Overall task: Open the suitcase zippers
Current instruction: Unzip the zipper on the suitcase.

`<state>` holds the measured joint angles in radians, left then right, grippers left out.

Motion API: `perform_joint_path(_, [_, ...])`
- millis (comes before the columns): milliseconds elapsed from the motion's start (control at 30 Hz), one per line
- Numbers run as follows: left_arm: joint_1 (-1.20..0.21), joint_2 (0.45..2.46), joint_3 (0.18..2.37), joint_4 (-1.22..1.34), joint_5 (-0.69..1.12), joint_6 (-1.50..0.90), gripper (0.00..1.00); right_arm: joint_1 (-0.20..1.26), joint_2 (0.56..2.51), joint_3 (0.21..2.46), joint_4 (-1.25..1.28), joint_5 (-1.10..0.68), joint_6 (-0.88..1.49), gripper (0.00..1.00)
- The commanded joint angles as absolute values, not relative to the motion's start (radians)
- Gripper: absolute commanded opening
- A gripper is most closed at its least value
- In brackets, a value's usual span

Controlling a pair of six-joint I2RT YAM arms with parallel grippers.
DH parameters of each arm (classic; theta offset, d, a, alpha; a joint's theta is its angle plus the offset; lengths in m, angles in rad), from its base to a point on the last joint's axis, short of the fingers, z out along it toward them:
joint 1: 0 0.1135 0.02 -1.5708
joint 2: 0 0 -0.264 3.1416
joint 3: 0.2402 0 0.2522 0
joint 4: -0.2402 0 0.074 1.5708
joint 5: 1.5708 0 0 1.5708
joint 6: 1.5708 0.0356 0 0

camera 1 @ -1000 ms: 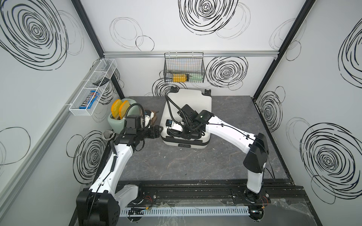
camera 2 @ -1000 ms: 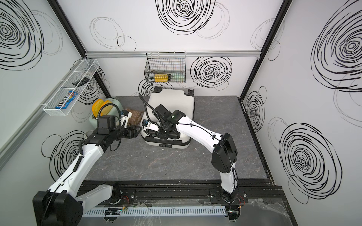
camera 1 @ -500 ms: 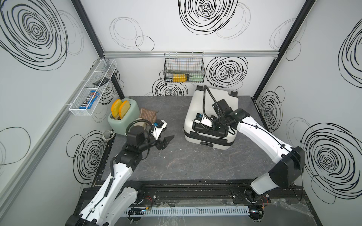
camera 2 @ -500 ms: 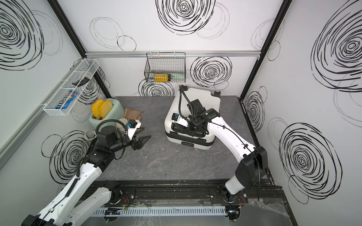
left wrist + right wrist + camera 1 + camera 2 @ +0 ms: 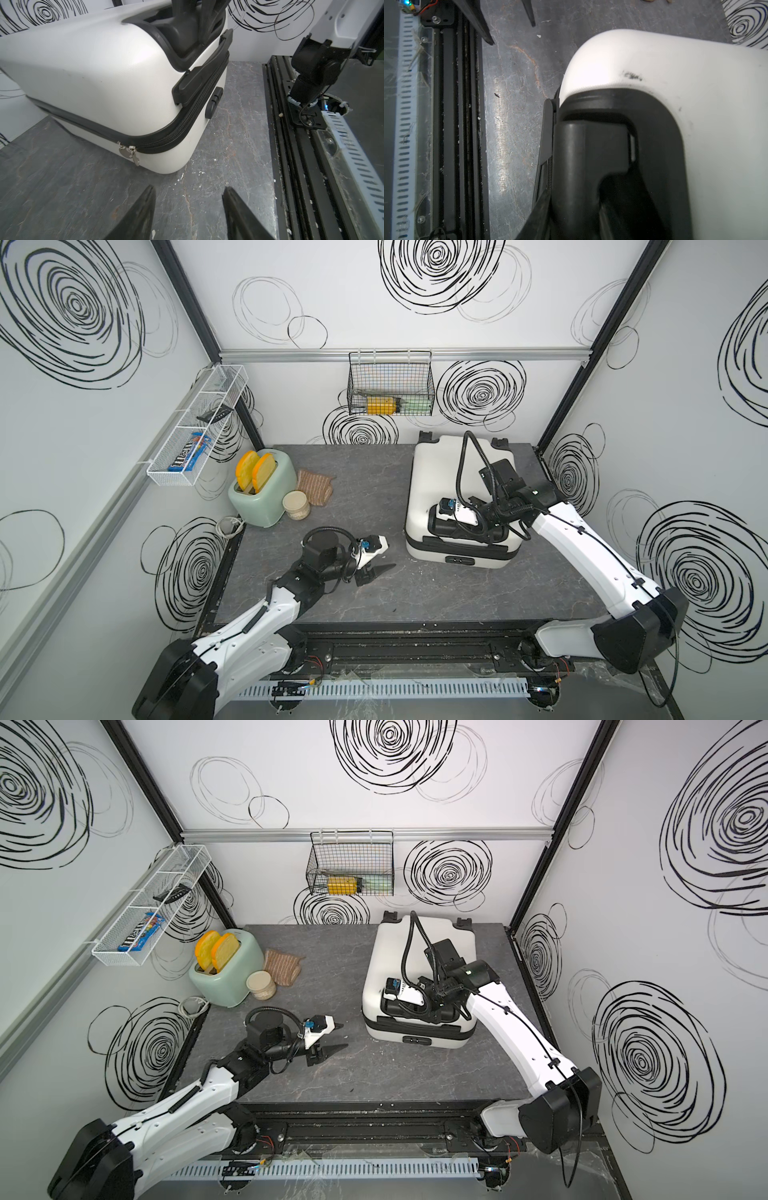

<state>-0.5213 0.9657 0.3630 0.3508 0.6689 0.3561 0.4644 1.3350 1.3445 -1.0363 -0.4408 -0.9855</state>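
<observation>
The suitcase (image 5: 440,472) lies flat on the right side of the table (image 5: 353,472), wheels toward the back wall, and it shows in both top views (image 5: 399,952). The right gripper (image 5: 440,523) reaches into the black recess on the shell's upper face. In the right wrist view its fingers (image 5: 538,209) sit either side of the handle (image 5: 571,162), clamped on it. The left gripper (image 5: 345,1036) hovers low over bare table to the left of the case, apart from it, jaws spread with nothing between them.

The zippers (image 5: 187,124) form a black band round the mid-seam. Two silver pulls (image 5: 128,152) hang side by side on the long side, just short of the near corner. From them the teeth are meshed round the corner and on under the side grip (image 5: 197,83), with the lock (image 5: 214,102) just below the band. On the far side of the pulls I cannot tell whether the band is parted.

The only writing that reads is on a blue packet (image 5: 189,454) in the wire shelf (image 5: 166,483) on the left wall: white letters, "m&m's". A toaster (image 5: 266,506) with two slices stands at the left rear, with a jar (image 5: 296,506) and a cloth (image 5: 316,487) beside it. The basket (image 5: 390,410) on the back wall holds a yellow item whose markings are too small to read
</observation>
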Motion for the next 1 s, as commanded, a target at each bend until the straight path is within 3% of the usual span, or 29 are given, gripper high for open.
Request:
perform_joint_path(0, [-0.545, 0.981, 0.330, 0.550, 0.676, 0.362, 0.55, 0.477, 1.238, 1.388, -0.903, -0.570, -1.210, 0.00])
perform_joint_path(667, [-0.601, 1.156, 0.285, 0.790, 0.574, 0.318, 0.33, 0.482, 1.191, 1.391, -0.902, -0.627, -1.246, 0.00])
perform_joint_path(967, [-0.601, 1.209, 0.291, 0.827, 0.557, 0.293, 0.31, 0.482, 1.169, 1.388, -0.897, -0.630, -1.247, 0.00])
